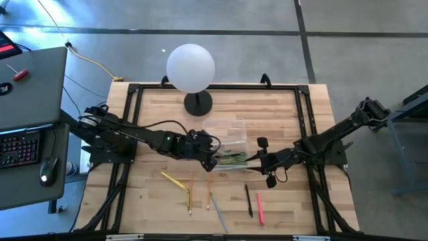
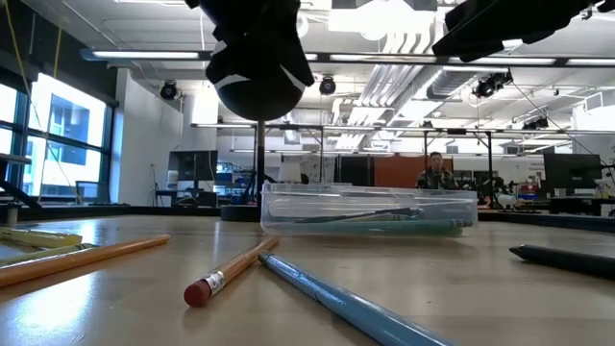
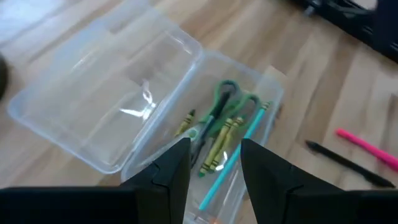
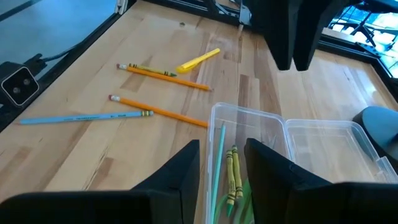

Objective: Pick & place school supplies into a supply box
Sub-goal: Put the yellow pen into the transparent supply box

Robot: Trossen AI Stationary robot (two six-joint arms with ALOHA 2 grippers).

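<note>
A white globe lamp (image 1: pixel 190 67) on a dark base is seen at the far side of the table (image 1: pixel 154 107), behind the supply box (image 1: pixel 231 144). On the near part of the table, a yellow marker (image 1: pixel 172 179), two orange pencils (image 1: pixel 190 194), a light blue pencil (image 1: pixel 215 209), a black pen (image 1: pixel 249 201) and a pink pen (image 1: pixel 259 208) are left lying loose.

The left arm is stretched low across the table from the left edge, and its claw (image 3: pixel 214 163) is held spread well above the left end of the open box. The right arm is reached in from the right, its claw (image 4: pixel 222 163) likewise spread at the box's right end.

Green scissors (image 3: pixel 225 99), crayons and a teal pencil (image 3: pixel 233 155) are seen inside the box, whose clear lid (image 3: pixel 102 93) is folded open alongside.
</note>
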